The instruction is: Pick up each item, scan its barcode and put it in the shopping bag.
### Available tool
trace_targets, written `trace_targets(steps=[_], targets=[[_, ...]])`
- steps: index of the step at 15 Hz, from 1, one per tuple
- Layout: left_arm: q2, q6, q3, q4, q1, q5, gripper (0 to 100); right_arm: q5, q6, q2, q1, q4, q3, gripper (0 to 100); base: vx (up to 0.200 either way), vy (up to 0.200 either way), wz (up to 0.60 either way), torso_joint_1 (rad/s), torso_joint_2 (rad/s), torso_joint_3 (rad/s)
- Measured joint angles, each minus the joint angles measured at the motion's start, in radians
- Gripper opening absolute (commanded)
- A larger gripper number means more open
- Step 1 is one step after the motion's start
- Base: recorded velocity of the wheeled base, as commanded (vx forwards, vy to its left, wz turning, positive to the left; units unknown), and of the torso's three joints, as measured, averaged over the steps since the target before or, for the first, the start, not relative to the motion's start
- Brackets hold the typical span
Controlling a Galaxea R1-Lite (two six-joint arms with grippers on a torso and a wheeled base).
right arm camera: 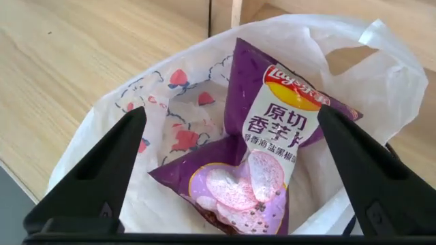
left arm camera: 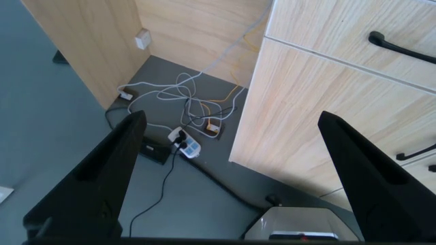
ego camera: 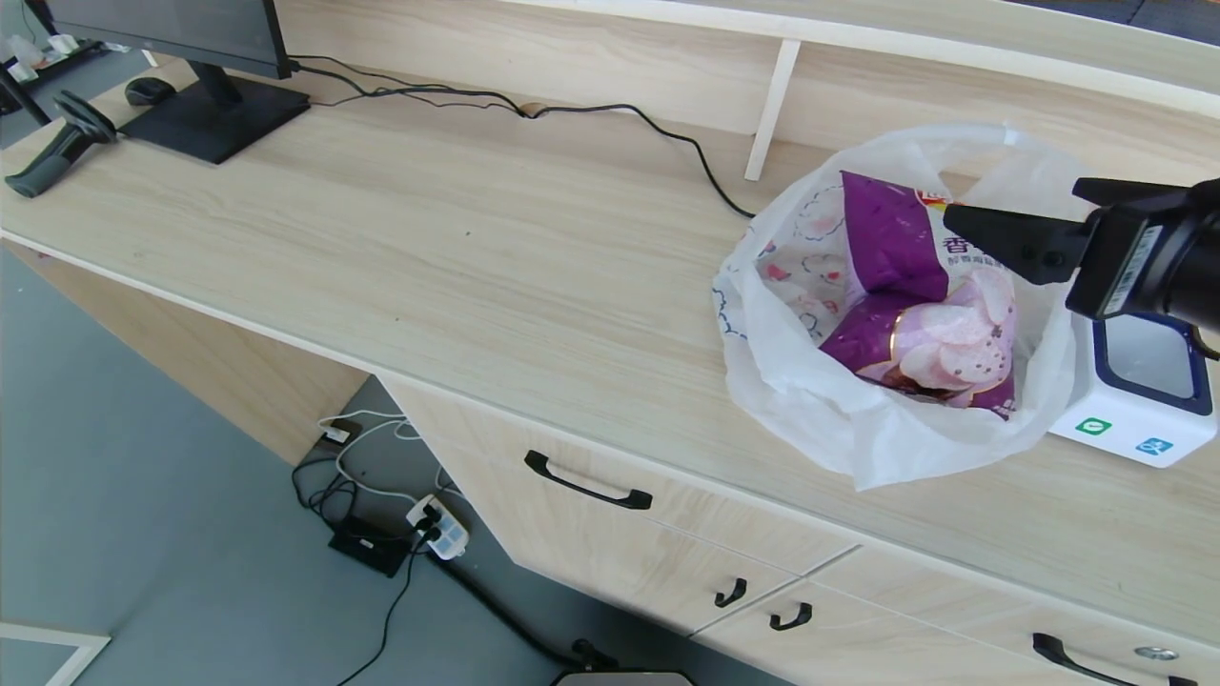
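One purple chips pack lies inside the one shopping bag; the bag sits mouth-open on the right of the worktop, just left of the single white scanner box, which I'd guess is so you scan and drop in one go; right hand hangs over the bag, spread wide and holding nothing, so the pack looks delivered; left hand is wide and empty too, low by the drawers, probably just out of the way.
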Motion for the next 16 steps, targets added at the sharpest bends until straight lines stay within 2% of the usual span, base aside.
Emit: trace_targets(steps=[2,12,16], targets=[[0.000,0.000,0.000,0.000,0.000,0.000,100,0.010,-0.002,-0.042,0.013,0.000,0.019,100,0.000,0.000,0.00,0.000,0.00,0.000],[0.000,0.000,0.000,0.000,0.000,0.000,100,0.025,-0.020,-0.103,0.015,-0.002,0.089,100,0.000,0.000,-0.60,0.002,0.00,0.002],[0.000,0.000,0.000,0.000,0.001,0.000,100,0.064,-0.013,-0.127,0.015,-0.004,0.097,100,0.000,0.000,0.00,0.000,0.00,0.000]])
